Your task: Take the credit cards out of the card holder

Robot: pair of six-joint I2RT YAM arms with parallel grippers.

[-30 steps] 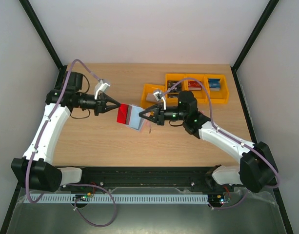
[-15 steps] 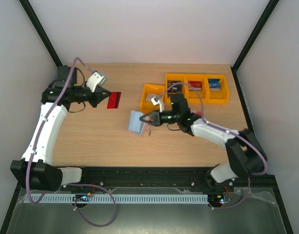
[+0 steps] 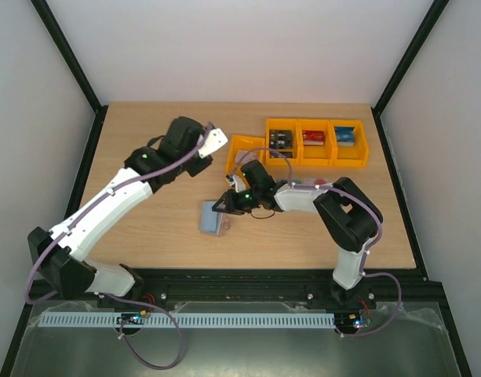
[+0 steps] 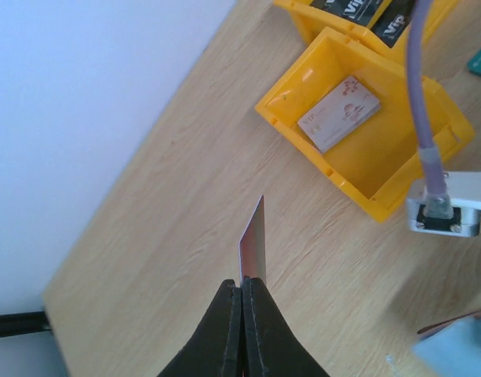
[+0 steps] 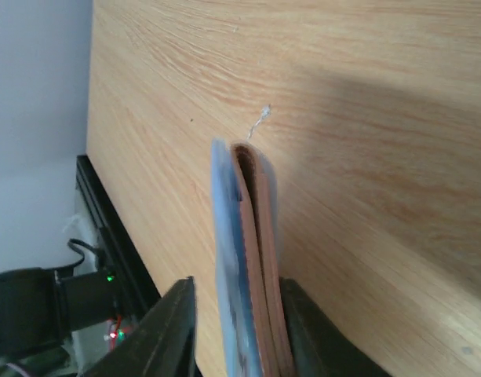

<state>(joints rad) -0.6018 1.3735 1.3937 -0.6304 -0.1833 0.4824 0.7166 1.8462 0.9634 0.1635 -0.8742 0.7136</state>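
While the left gripper is fully closed on one card, pinching its lower edge so that it stands edge-on above the table near the yellow bin, the right gripper straddles the blue-and-brown card holder at mid-table. Its fingers are parted slightly, with a narrow gap showing on one side. The holder's blue outer side shows between the fingers. Whether the holder rests on the table cannot be determined.

A robot lab test cell is being shown here: a wooden tabletop is boxed in by plain white panels and black frame posts, two robot arms are bolted to a black rail, orange parts bins are lined up.
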